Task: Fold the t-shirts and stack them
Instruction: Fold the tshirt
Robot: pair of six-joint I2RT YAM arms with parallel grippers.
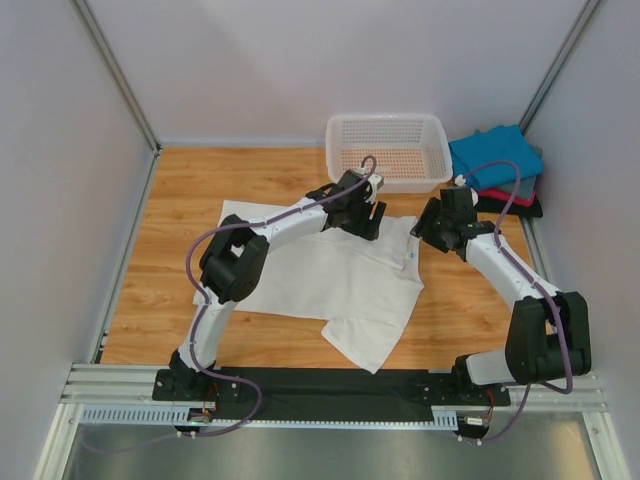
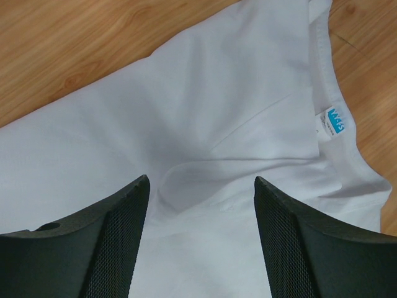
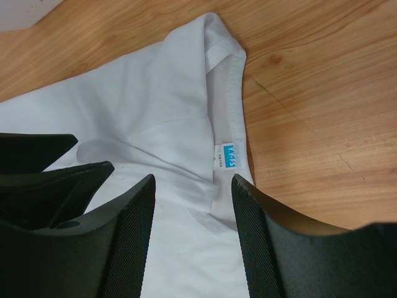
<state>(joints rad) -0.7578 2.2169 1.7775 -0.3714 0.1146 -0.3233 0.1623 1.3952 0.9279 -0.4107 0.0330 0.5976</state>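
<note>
A plain white t-shirt (image 1: 320,275) lies spread on the wooden table, its top right part folded over. Its blue neck label (image 1: 410,257) faces right. My left gripper (image 1: 368,220) is open just above the shirt's collar end; the left wrist view shows its gripper (image 2: 200,186) open over the cloth (image 2: 205,105) beside the label (image 2: 335,122). My right gripper (image 1: 425,235) is open at the neckline; in the right wrist view, it (image 3: 193,186) straddles the collar below the label (image 3: 227,156). Folded shirts (image 1: 495,155) in teal-blue, red and black are stacked at the back right.
A white mesh basket (image 1: 390,125) stands at the back, right behind the left gripper. White walls close in the table on three sides. The left gripper's fingers (image 3: 56,180) show at the left of the right wrist view, close to the right gripper.
</note>
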